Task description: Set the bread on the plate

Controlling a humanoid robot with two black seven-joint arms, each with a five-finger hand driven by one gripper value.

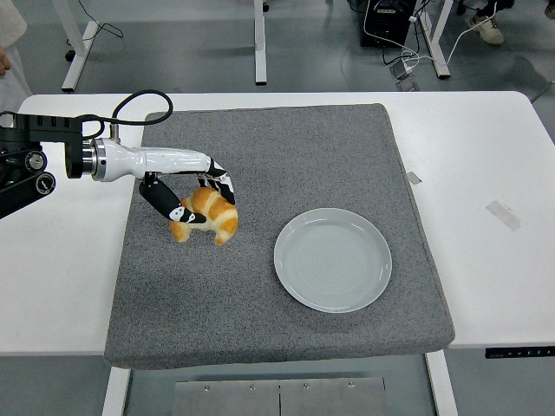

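Observation:
A golden croissant (211,217) is held above the grey mat, left of centre. My left hand (198,196) is shut on it, with black-and-white fingers (170,203) curled around its top and left end. The pale round plate (333,258) lies flat on the mat to the right of the croissant, with nothing on it. The left arm comes in from the left edge as a white forearm with a black cable looped over it. No right arm shows.
The grey mat (286,156) covers the middle of the white table (486,156). Small tape scraps (503,214) lie on the table at right. Table legs and cables stand on the floor behind. A person's sleeve (9,26) shows at top left.

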